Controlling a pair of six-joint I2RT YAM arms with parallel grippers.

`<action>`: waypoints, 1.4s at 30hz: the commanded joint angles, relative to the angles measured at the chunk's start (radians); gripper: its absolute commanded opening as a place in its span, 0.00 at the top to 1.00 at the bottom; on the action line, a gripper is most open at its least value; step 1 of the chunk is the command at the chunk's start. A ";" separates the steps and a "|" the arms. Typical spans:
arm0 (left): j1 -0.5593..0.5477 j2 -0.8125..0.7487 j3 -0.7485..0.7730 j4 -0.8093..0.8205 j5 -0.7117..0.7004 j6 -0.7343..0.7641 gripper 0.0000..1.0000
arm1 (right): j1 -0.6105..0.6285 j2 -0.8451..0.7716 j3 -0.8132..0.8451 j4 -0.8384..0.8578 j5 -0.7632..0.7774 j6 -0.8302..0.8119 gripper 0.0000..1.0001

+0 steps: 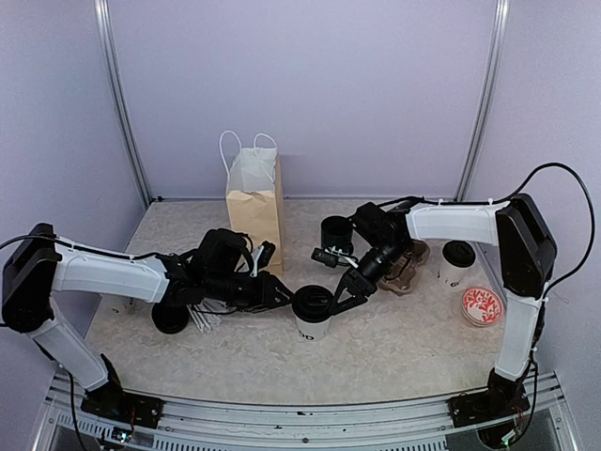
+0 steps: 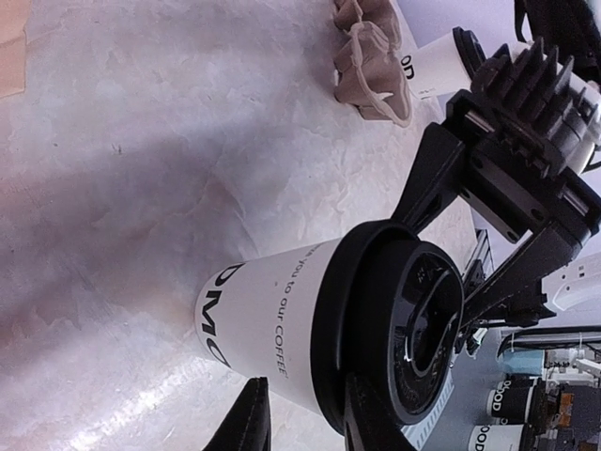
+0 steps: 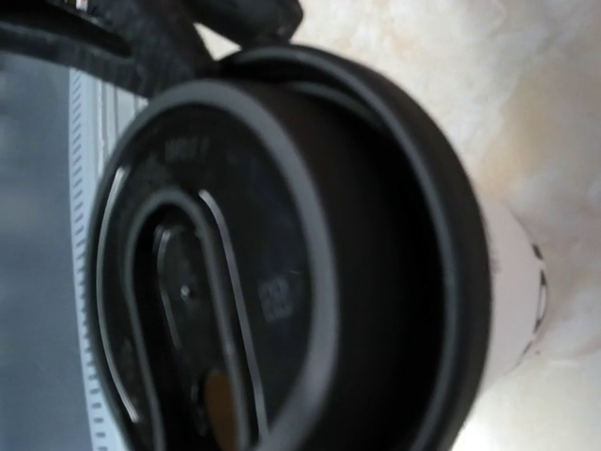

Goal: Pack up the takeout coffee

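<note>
1 takeout cup (image 1: 310, 324) stands mid-table (image 1: 394, 348), with the paper bag (image 1: 255, 211) behind it. The right gripper (image 1: 346, 293) has its jaws spread astride the lid (image 1: 312, 301); the left gripper (image 1: 285, 299) has its jaws at the rim, grip unclear. Step in hand looks like securing the cup; next calls for 1 firm hold before lifting bagward.

white cup (image 2: 272, 319), black lid (image 2: 394, 319), black lettering (image 2: 214, 315)

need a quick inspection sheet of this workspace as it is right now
surface: beige mottled tabletop, no spills seen
job's things: white paper cup with black lid at centre; second lidded white cup at right
clutter: brown paper bag, cardboard cup carrier, red-patterned round disc, black cup of white straws
grippers: left hand and right hand flank centre cup, both open
cables: black cable loops off right arm
surroundings: lilac walls, cups and other items seen beyond the table
</note>
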 commanded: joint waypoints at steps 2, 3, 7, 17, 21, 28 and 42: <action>0.010 0.104 -0.018 -0.263 -0.071 0.005 0.74 | -0.010 0.065 0.007 0.062 0.188 0.044 0.49; 0.013 0.111 -0.017 -0.260 -0.060 0.006 0.74 | -0.011 0.066 0.010 0.063 0.197 0.047 0.49; -0.006 0.144 0.029 -0.262 -0.053 0.029 0.76 | -0.016 0.077 0.030 0.055 0.217 0.050 0.50; -0.044 0.236 0.262 -0.231 -0.136 0.117 0.70 | -0.105 0.047 0.061 0.063 0.229 0.038 0.51; -0.025 0.318 0.358 -0.207 -0.136 0.142 0.69 | -0.170 0.060 0.086 0.074 0.223 0.037 0.52; 0.010 0.437 0.515 -0.182 -0.127 0.161 0.68 | -0.248 0.096 0.140 0.114 0.226 0.047 0.52; -0.010 0.396 0.532 -0.202 -0.162 0.162 0.55 | -0.281 0.075 0.212 0.123 0.209 0.047 0.49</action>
